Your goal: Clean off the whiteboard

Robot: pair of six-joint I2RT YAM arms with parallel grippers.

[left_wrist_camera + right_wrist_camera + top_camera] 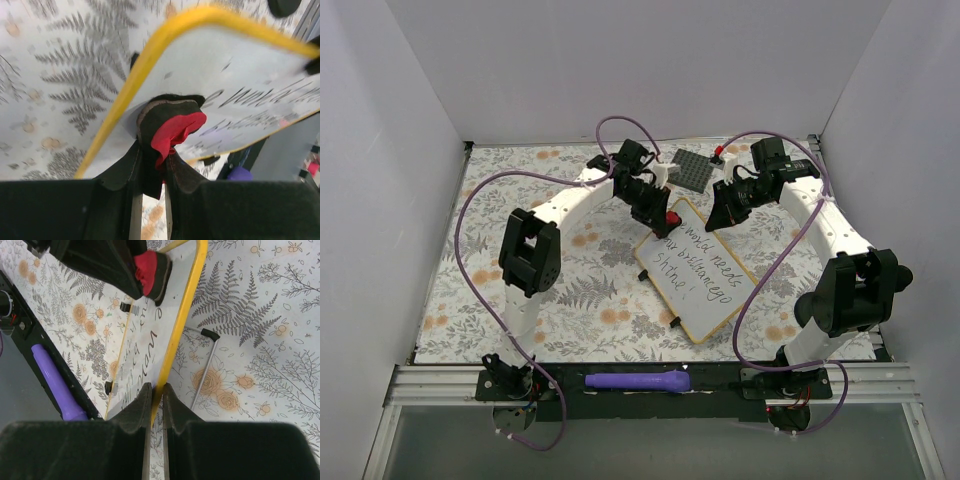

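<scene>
The left tool (150, 162) is clenched on a black-and-red eraser (172, 125). Its pad presses on the far left corner of the whiteboard (705, 275), apparently placed to begin wiping. The board is tilted up off the floral worktop (570, 290), right of centre, between the two arms. Its white face carries several lines of black handwriting, none visibly wiped, inside a thin yellow frame. The right tool (154, 392) pinches the frame at the board's far right edge, likely steadying it against the rubbing.

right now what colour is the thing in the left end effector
The eraser is black with a red part; the left wrist view shows it best.
</scene>
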